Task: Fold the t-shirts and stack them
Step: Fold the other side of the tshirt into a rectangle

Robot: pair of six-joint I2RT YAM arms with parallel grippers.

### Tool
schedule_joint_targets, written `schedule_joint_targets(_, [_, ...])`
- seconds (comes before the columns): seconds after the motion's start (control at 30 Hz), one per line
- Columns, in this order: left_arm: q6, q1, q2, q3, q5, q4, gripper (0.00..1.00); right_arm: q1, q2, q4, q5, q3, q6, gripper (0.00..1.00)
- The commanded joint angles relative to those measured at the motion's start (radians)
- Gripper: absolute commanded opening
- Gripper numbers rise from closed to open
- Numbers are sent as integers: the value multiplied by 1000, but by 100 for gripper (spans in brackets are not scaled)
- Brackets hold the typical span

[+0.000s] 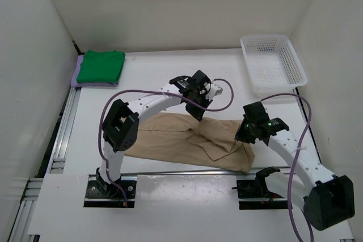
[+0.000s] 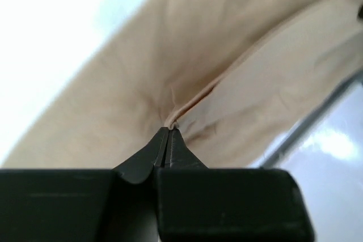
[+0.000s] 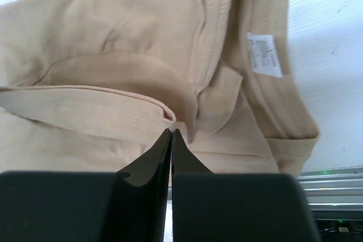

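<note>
Since the green t-shirt (image 1: 101,66) lies folded on the lavender t-shirt (image 1: 75,76) at the far left corner of the table (image 1: 170,83), that corner looks to be the stacking place, and only the beige t-shirt (image 1: 170,145) remains to fold. It lies rumpled across the near middle, reaching from beneath the left arm to the right one. The left gripper (image 2: 169,131) is pinched shut on a raised crease along its far edge, probably to lift that side. The right gripper (image 3: 171,134) is closed tight with a stitched hem (image 3: 85,111) at its tips, seemingly nipped, near the collar end. A pinch at each end would let the cloth be drawn flat. The white basket (image 1: 272,60) stands apart, far right.
</note>
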Motion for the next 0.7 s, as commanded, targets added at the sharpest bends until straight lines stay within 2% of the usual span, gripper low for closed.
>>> schedule_joint_targets(0.0, [4,1,56,46,-64,14,13,-15,68,13,60,25,-6,0])
schedule_joint_targets(0.13, [4,-8,112,73,-124,14,13,-24,210,35,99,88,-33,0])
schedule_joint_targets(0.43, [4,-8,142,91,-178,14,14,-95,315,109,111,141,-78,0])
schedule_joint_targets(0.5, [4,-8,151,91,-178,14,20,-106,350,118,85,150,-87,0])
schedule_joint_targets(0.53, [4,-8,152,91,-169,14,27,-106,364,118,68,159,-99,2])
schedule_joint_targets(0.57, [4,-8,152,91,-169,14,37,-115,378,118,50,159,-119,8])
schedule_joint_targets(0.6, [4,-8,152,91,-169,14,56,-115,390,118,35,173,-120,16])
schedule_joint_targets(0.63, [4,-8,138,91,-169,14,61,-115,399,93,34,185,-120,30])
schedule_joint_targets(0.67, [4,-8,127,91,-169,14,65,-115,400,92,34,185,-120,33])
